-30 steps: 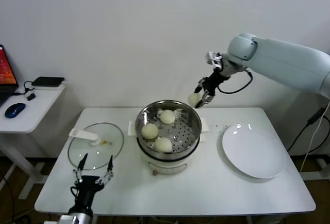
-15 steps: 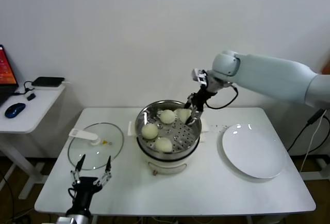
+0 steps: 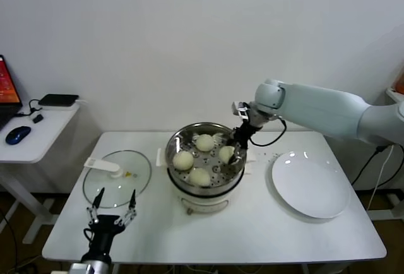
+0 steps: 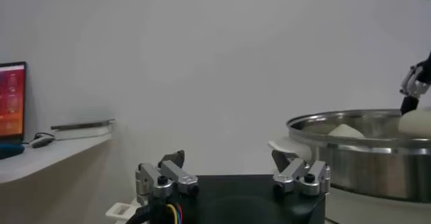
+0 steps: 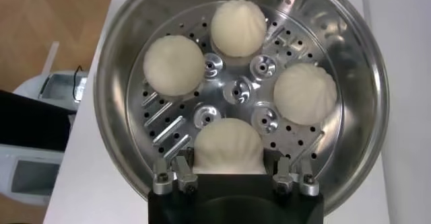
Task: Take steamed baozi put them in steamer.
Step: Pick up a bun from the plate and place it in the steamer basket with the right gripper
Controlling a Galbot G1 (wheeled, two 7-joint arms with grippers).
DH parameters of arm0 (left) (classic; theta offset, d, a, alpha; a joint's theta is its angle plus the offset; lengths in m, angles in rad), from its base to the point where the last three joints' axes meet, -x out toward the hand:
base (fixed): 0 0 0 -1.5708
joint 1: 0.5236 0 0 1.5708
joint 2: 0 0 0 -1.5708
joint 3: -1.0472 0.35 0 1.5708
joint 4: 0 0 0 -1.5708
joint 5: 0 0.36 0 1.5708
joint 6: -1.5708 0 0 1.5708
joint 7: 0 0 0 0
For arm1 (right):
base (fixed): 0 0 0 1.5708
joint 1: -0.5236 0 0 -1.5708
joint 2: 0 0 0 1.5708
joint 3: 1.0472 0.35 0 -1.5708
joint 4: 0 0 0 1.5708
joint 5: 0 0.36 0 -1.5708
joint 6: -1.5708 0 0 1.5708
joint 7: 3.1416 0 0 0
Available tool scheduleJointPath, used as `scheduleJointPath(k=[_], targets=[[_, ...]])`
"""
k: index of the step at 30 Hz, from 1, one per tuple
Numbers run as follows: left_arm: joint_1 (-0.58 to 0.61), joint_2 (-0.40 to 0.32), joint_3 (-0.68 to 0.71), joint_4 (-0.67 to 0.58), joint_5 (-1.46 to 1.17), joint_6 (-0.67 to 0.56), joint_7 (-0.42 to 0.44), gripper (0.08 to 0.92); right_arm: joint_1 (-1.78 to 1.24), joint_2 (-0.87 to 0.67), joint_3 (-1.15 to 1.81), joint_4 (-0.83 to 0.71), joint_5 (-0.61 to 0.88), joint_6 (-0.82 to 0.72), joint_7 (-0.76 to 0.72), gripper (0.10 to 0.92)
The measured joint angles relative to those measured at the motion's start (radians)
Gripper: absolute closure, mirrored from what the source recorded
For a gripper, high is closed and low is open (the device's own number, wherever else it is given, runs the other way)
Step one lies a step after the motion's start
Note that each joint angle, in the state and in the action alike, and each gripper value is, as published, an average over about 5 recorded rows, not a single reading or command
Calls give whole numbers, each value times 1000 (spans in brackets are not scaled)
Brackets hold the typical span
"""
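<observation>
We see the right gripper (image 5: 229,171) inside the steamer (image 3: 178,142) at frame centre, jaws gripping the fourth baozi (image 5: 228,146) low over the perforated tray to fill its gap; left gripper (image 3: 112,208) idles lower left, jaws apart.

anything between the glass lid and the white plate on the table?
Yes: the steamer stands between the glass lid and the white plate, head view. Four baozi inside; the right hand is at one.
</observation>
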Motion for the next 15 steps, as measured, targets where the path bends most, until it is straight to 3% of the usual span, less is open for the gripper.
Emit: scheduleJointPath(k=[10,15], targets=[[-3,0,1,5,1,0,0,177,-33,21,10,-35,-23,4,3,348],[-5,0,-1,8,0,0,0,177,-43,30,13,-47,-29,5,4,239]])
